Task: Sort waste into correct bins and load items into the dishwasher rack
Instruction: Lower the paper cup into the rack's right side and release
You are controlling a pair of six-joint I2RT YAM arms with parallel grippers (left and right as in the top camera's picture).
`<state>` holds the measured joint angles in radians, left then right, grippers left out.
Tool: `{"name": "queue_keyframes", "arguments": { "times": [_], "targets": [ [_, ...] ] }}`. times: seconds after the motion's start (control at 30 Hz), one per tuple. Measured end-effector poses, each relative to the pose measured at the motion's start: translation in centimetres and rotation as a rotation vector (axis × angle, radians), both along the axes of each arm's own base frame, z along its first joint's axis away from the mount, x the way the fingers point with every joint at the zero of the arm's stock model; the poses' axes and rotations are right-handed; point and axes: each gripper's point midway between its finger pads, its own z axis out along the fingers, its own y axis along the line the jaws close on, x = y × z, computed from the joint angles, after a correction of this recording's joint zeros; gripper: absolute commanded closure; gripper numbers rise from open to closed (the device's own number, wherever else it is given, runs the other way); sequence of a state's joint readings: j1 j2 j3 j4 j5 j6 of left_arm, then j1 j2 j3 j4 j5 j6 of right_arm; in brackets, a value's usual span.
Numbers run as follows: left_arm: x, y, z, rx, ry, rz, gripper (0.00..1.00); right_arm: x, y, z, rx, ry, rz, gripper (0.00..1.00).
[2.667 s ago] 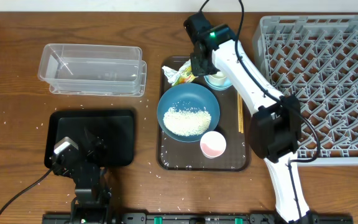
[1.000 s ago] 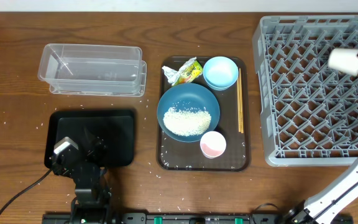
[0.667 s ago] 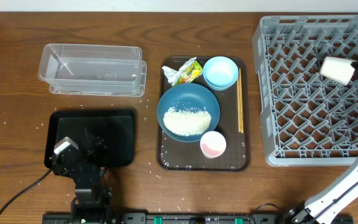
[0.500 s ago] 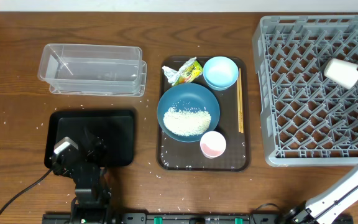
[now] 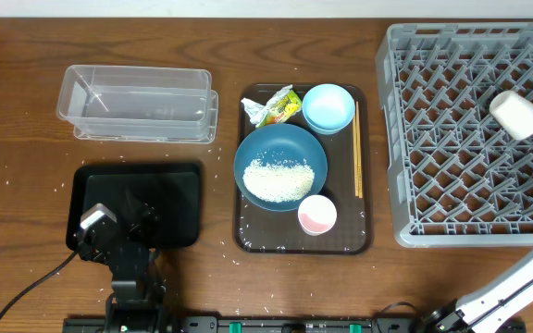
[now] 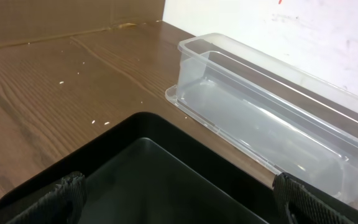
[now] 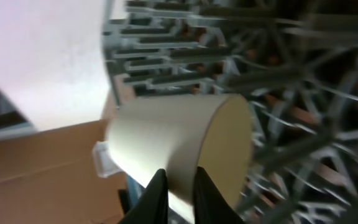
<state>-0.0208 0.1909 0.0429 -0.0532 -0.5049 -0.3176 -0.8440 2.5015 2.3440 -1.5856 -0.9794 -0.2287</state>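
Right hand (image 7: 179, 178) over rack (image 5: 433, 139), loose on tilted white cup (image 5: 514, 115); left hand (image 6: 182, 186) wide open over black tray (image 6: 143, 119).

The white cup (image 5: 514, 115) lies tipped on its side over the right part of the grey dishwasher rack (image 5: 389, 139), its wall loose near the rim in my right gripper (image 7: 179, 186). Left of the rack, the dark blue bowl (image 5: 248, 153) sits upright with a heap of white rice (image 5: 280, 178) in it. The light blue bowl (image 5: 328, 106) and the crumpled yellow-green wrapper (image 5: 274, 108) lie just beyond it. The pink cup (image 5: 317, 215) is on its near side and the chopsticks (image 5: 357, 162) along its right. Farther left, the clear tub (image 5: 137, 102) stands beyond the flat black tray (image 5: 179, 190).
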Motion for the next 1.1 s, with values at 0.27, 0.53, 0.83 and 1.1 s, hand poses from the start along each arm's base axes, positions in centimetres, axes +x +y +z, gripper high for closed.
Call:
{"name": "queue_keyframes", "arguments": {
  "times": [0.27, 0.53, 0.83, 1.1],
  "targets": [
    [0.0, 0.0, 0.0, 0.000, 0.000, 0.000, 0.02, -2.5, -2.8, -1.0, -0.147, 0.157, -0.054, 0.78],
    [0.0, 0.0, 0.0, 0.000, 0.000, 0.000, 0.02, -3.9, -3.3, 6.4, -0.338, 0.147, -0.132, 0.65],
    [0.0, 0.0, 0.0, 0.000, 0.000, 0.000, 0.02, -0.6, 0.4, 8.1, -0.488, 0.131, -0.055, 0.81],
    [0.0, 0.0, 0.0, 0.000, 0.000, 0.000, 0.02, 2.9, 4.4, 4.0, -0.634, 0.247, 0.013, 0.99]
  ]
}}
